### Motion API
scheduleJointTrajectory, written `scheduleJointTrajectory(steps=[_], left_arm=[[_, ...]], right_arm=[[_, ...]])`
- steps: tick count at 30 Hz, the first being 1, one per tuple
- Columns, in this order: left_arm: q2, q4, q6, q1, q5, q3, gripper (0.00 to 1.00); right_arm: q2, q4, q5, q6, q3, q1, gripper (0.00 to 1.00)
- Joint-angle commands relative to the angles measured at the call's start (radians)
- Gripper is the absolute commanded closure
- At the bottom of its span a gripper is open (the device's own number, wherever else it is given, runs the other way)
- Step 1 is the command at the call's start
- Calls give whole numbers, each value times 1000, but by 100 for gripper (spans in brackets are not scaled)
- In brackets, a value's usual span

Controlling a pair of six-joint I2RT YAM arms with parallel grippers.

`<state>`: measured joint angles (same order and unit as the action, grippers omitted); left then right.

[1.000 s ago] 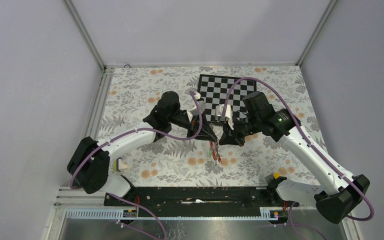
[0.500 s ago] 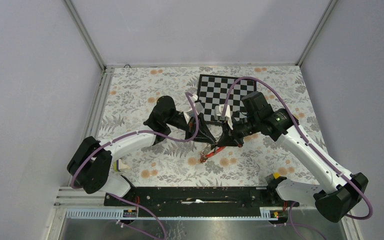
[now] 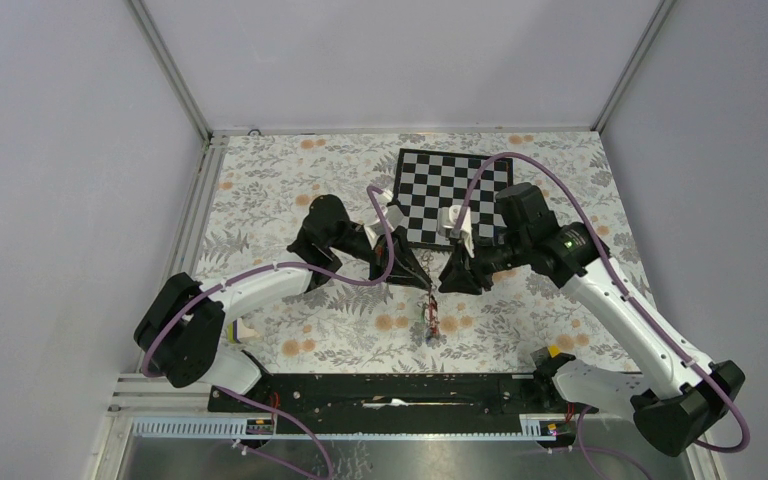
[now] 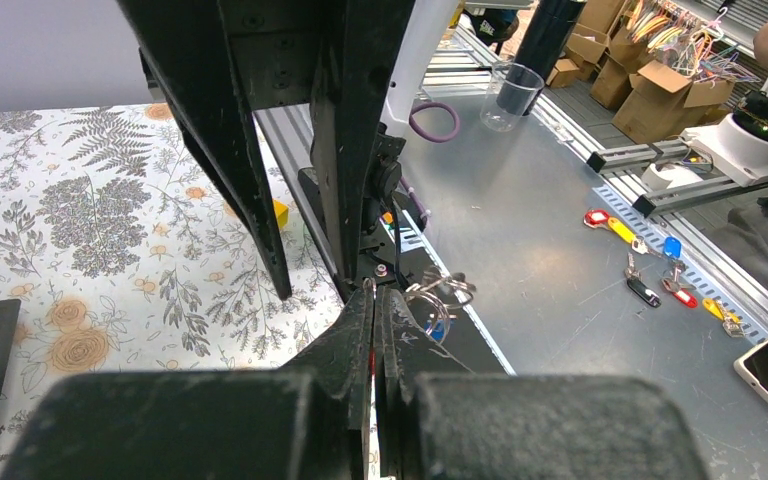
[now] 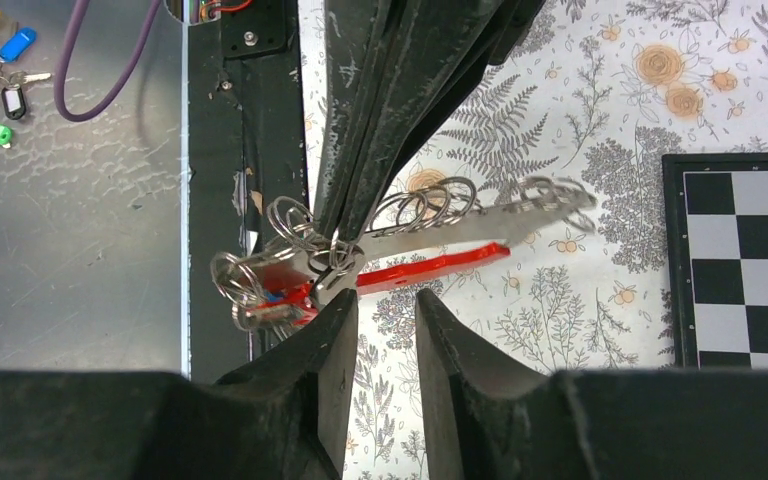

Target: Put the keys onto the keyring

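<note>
Keys, red tag showing, centre of the overhead frame, dangling over the floral table. Hung from the keyring, pinched in the left pincer, jaws shut tight. Right pincer just beside, jaws parted, gripping nothing.

The left pincer has its two dark fingers pressed together, with a cluster of key rings right at the tips, apparently pinched, though the contact is hard to see. The right pincer reaches down from above, jaws apart. Beside the flowered counter, spare tagged keys lie on a grey metal counter, and a clear cup stands farther back.
</note>
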<state>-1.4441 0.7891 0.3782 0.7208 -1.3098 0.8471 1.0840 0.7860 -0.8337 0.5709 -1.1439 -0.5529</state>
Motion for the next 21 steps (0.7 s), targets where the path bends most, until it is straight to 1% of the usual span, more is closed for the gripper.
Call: scheduleJointTrajectory(steps=[1, 10, 21], left_arm=[[14, 75, 4, 1, 7, 13, 100], [0, 71, 7, 2, 23, 24, 100], [-9, 70, 11, 2, 33, 24, 100]], right_arm=[[-31, -16, -56, 1, -19, 17, 65], [-24, -33, -114, -11, 1, 21, 61], [-15, -82, -112, -42, 30, 21, 62]])
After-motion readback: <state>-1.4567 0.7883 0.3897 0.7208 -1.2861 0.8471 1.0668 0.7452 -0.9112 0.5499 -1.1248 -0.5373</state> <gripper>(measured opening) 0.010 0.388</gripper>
